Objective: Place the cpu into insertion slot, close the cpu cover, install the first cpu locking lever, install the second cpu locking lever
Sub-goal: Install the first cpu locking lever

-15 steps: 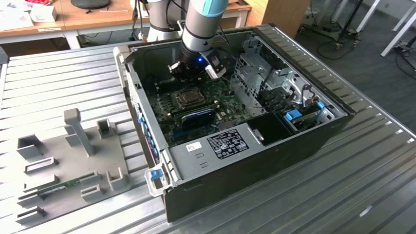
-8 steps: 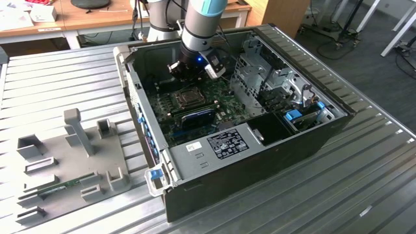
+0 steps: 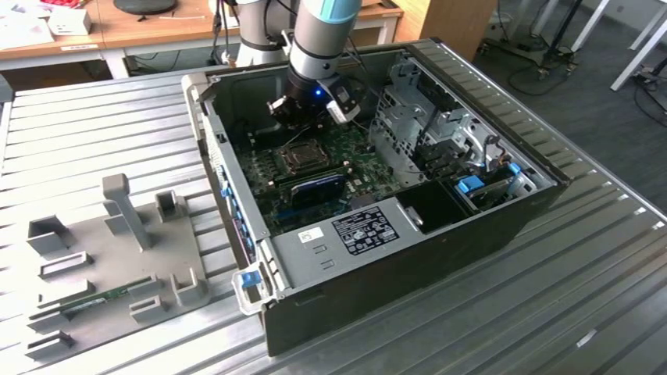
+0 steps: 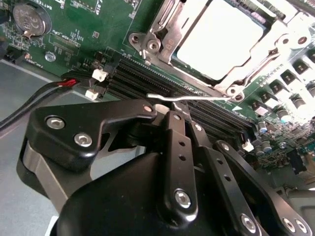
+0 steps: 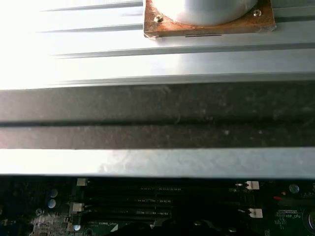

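Since the cpu (image 4: 221, 34) lies in the insertion slot (image 3: 302, 156) under the lowered cpu cover (image 4: 206, 81), the step in hand looks to be a locking lever (image 4: 197, 98). This thin wire crosses the tip of the tool (image 4: 172, 110), whose fingers are drawn together; they do not pinch it. In the exterior view the slot sits at the tool's 6 o'clock. A slow sweep along the lever's arc, clear of the memory slots (image 4: 147, 81), seems wise. The computer case (image 3: 417, 258) lies open on a ribbed metal worktop (image 3: 105, 117) — a grey fixture plate (image 3: 115, 258) at its 8 o'clock, a wooden desk (image 3: 156, 27) at 11.
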### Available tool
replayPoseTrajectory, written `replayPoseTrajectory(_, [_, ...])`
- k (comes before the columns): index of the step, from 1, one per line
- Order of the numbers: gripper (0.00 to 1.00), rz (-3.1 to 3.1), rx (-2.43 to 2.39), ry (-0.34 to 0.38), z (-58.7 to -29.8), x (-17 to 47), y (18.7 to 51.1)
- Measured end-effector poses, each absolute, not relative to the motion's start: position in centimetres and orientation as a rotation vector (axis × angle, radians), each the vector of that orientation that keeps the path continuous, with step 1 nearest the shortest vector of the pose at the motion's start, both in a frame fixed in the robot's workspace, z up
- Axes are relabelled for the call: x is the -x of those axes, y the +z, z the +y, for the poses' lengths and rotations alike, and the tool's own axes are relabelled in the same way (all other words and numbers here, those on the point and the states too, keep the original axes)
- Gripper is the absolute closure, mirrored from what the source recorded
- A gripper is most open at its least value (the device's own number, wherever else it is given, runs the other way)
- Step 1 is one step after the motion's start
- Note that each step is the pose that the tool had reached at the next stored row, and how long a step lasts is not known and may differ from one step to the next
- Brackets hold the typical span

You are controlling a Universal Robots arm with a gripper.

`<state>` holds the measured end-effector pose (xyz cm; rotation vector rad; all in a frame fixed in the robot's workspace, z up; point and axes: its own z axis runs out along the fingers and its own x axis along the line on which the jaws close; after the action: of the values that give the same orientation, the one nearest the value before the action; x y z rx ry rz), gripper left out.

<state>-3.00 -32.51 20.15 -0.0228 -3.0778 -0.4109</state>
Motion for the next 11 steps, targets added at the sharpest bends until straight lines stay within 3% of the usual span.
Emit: replayPoseTrajectory(11, [0.9, -3.082, 0.022, -0.416, -32.44, 3.05, 21.01])
